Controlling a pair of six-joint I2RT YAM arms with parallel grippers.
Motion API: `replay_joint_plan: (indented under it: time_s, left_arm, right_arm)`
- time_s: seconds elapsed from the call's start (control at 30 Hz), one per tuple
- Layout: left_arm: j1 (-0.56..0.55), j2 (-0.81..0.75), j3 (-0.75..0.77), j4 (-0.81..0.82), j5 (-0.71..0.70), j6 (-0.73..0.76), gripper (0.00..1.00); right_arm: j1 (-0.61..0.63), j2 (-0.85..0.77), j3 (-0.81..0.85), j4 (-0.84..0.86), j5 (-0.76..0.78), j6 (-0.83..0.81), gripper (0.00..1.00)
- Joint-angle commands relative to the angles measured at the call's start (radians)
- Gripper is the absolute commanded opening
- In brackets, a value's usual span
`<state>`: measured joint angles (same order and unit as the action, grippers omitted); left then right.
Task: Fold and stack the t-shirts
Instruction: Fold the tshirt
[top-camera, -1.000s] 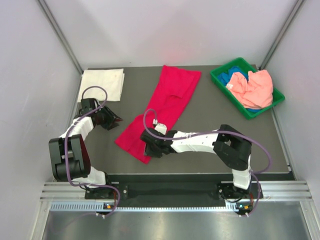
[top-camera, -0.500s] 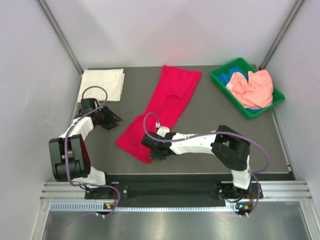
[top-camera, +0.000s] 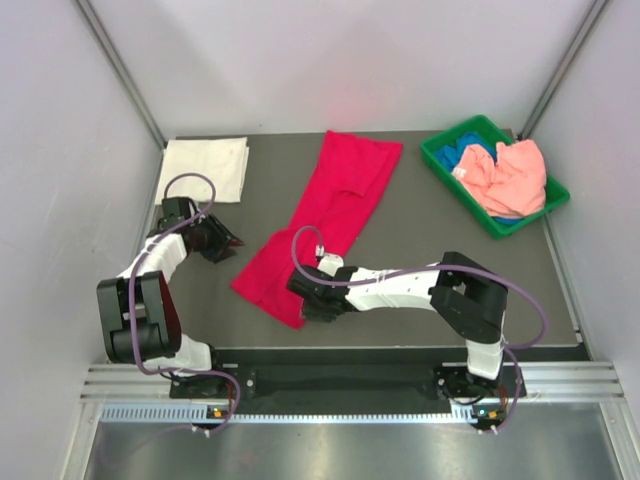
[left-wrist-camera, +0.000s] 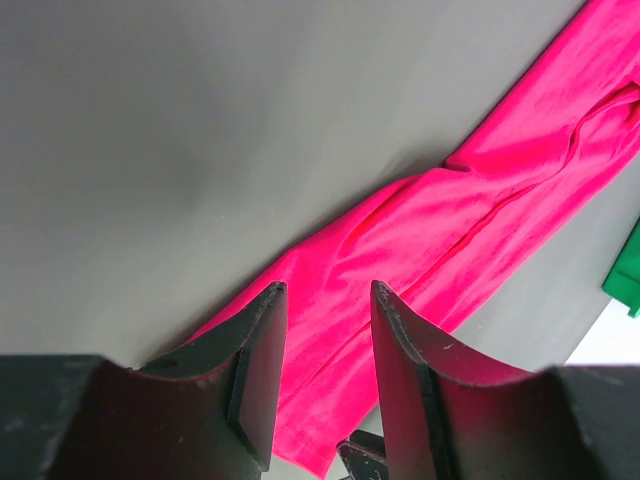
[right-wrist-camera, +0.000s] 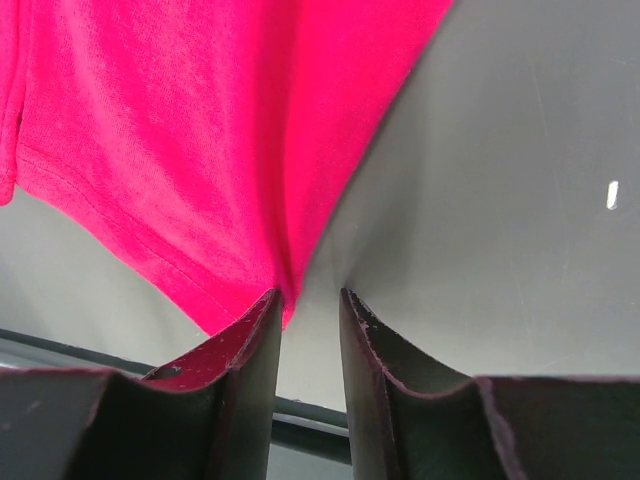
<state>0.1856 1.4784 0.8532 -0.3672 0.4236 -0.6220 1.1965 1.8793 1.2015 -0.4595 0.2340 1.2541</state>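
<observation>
1. Right gripper (right-wrist-camera: 310, 295) sits low over the table (top-camera: 420, 230), jaws a little apart, grey tabletop showing in the gap.
2. Just at its left fingertip ends the near corner of the crimson-red t-shirt (right-wrist-camera: 200, 130); whether cloth and finger touch, I cannot tell. The rest spreads ahead and to that gripper's left.
3. The left gripper (left-wrist-camera: 325, 290) has its jaws apart too; the same shirt lies ahead of its fingertips, slanting away to its right.
4. Beyond the left gripper, well apart, lies the white t-shirt (top-camera: 205, 168), folded square.
5. Far beyond the right gripper, a green bin (top-camera: 432, 160) holds the salmon-pink t-shirt (top-camera: 510, 175) atop the blue one (top-camera: 470, 157).
</observation>
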Motion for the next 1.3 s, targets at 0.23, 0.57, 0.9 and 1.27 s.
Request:
replay_joint_plan:
  time_s: [0.23,0.57,0.9,1.27]
  left_arm:
    - [-0.003,-0.044,0.058,-0.013,0.017,0.027,0.44]
    - [-0.144,-0.127,0.029,-0.105,-0.025,0.103,0.44]
    - [-0.431,-0.282,-0.095,-0.147,-0.126,0.027,0.45]
    - [-0.527,-0.365,-0.302,0.002,0.034,-0.105,0.45]
  right_arm:
    - [0.017,0.057,0.099,-0.008,-0.005,0.030,0.28]
    - [0.026,-0.162,-0.097,-0.212,0.114,-0.004,0.00]
    - [0.026,-0.457,-0.465,-0.208,0.068,0.028,0.00]
    - [0.021,-0.672,-0.550,-0.312,0.105,0.012,0.18]
